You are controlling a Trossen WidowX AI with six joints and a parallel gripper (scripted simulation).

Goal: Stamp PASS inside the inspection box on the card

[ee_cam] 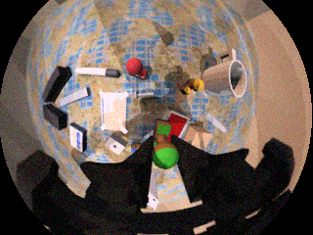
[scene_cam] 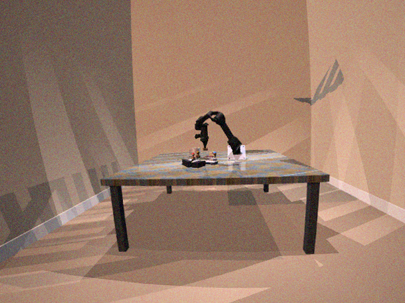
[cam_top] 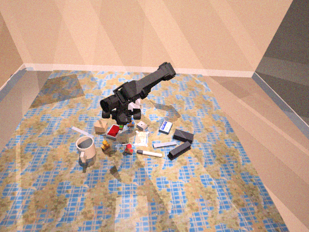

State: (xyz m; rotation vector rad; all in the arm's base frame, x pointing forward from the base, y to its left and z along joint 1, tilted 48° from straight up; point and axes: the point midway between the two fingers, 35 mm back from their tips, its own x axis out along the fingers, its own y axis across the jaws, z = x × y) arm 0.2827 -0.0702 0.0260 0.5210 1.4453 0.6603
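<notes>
My gripper (cam_top: 121, 122) (scene_cam: 205, 146) (ee_cam: 162, 137) is shut on the green-knobbed stamp (cam_top: 120, 127) (scene_cam: 205, 149) (ee_cam: 165, 156), held upright in the air above the table. A green patch shows on its base. The red ink pad (cam_top: 113, 131) (ee_cam: 178, 123) lies just beside and below the stamp; in the wrist view the stamp's base overlaps its edge. The card (cam_top: 141, 138) (ee_cam: 113, 112) lies flat with taped corners; its fine print is too blurred to read. Other stamps stand around: red-knobbed (cam_top: 128, 147) (ee_cam: 134, 67), yellow-knobbed (cam_top: 105, 144) (ee_cam: 197, 85) and blue-knobbed (cam_top: 130, 123), the last hidden in the wrist view.
A mug (cam_top: 87, 150) (ee_cam: 217, 79) and a tan block (cam_top: 100, 127) (ee_cam: 198, 135) stand near the pad. A white block (cam_top: 141, 125) (ee_cam: 115, 145), a blue-white box (cam_top: 165, 126) (ee_cam: 77, 137), a marker (cam_top: 150, 153) (ee_cam: 94, 71), a metal strip (cam_top: 164, 144) (ee_cam: 74, 96) and black objects (cam_top: 183, 136) (ee_cam: 57, 84) lie around the card.
</notes>
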